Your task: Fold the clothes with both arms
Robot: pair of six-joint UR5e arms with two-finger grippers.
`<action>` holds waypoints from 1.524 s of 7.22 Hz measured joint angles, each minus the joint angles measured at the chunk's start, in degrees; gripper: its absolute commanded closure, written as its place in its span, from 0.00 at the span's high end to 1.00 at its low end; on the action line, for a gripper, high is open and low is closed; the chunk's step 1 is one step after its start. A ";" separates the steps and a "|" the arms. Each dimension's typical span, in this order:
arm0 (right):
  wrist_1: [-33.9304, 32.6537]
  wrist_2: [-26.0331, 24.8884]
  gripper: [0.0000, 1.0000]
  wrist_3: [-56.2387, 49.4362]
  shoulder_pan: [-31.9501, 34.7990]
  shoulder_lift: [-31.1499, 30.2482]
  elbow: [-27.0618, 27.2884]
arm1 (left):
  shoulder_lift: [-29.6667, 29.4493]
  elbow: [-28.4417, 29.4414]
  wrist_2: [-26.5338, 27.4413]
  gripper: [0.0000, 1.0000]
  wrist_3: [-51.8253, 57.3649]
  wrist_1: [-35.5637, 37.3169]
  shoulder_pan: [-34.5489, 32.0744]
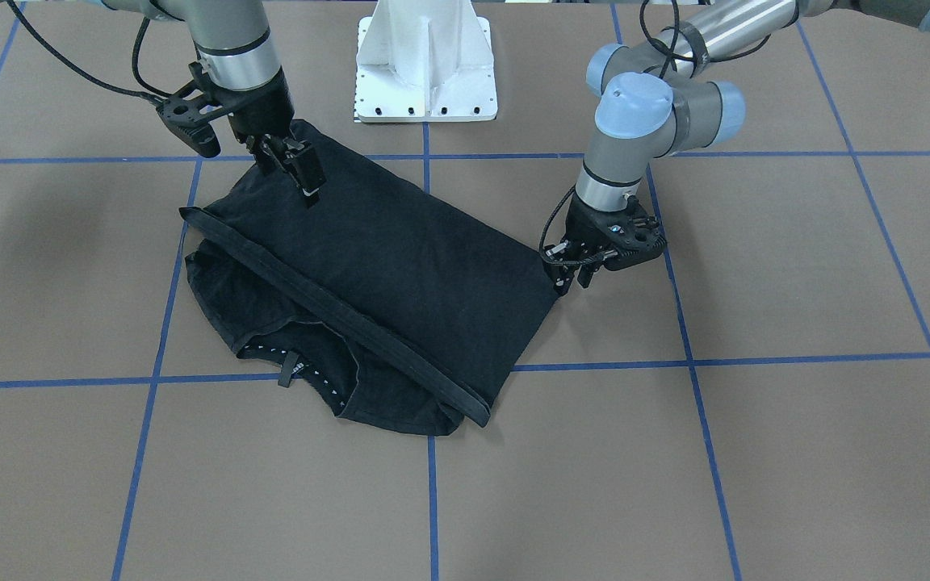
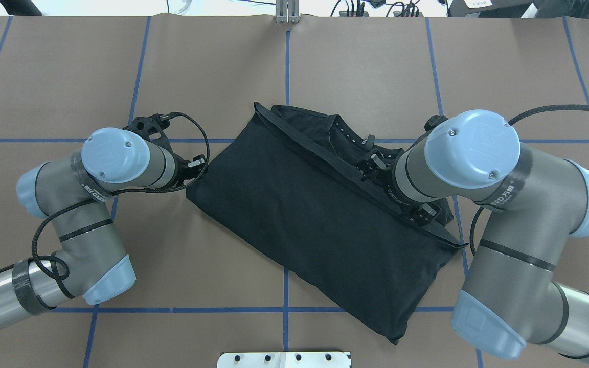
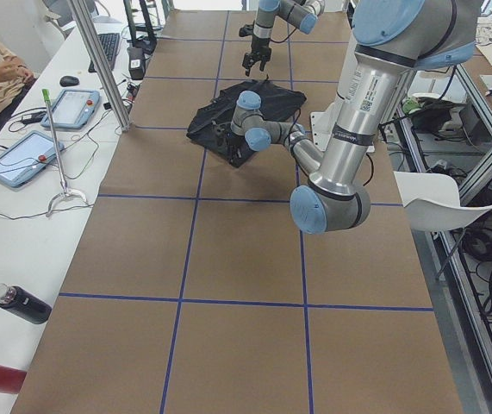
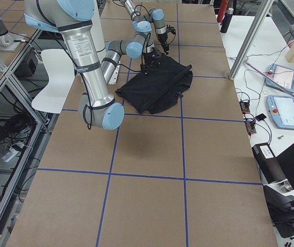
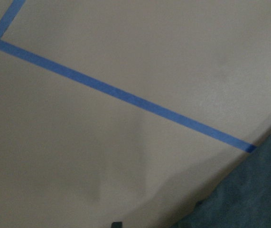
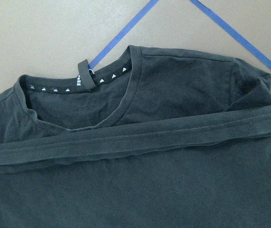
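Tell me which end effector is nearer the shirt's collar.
Right. The right end effector hangs over the T-shirt near the collar; the left end effector is at its opposite side.

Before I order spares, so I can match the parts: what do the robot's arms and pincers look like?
The left arm and right arm are both silver-grey tubes with light-blue rounded joint caps. Each has black bands with white lettering and braided black cables looping outside. The left pincer and right pincer are black and two-fingered, each with a perforated black bracket beside it.
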 measured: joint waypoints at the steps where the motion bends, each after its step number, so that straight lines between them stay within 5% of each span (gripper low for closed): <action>1: 0.00 -0.01 1.00 0.00 0.02 0.03 -0.37 | 0.06 0.02 -0.02 0.50 -0.04 1.25 0.35; 5: 0.00 -0.09 1.00 0.07 0.03 0.06 -0.65 | 0.09 -0.09 -0.39 0.50 -0.97 3.63 1.00; 7: 0.06 -0.10 1.00 0.22 0.02 0.06 -0.60 | 0.09 -0.06 -0.47 0.34 -1.31 3.94 1.61; 8: 0.08 -0.10 1.00 0.27 0.02 0.06 -0.59 | 0.08 -0.08 -0.49 0.05 -1.38 3.96 1.75; 11: 0.01 -0.10 1.00 0.44 0.04 0.06 -0.63 | 0.26 -0.53 -0.46 0.00 -2.14 3.99 1.82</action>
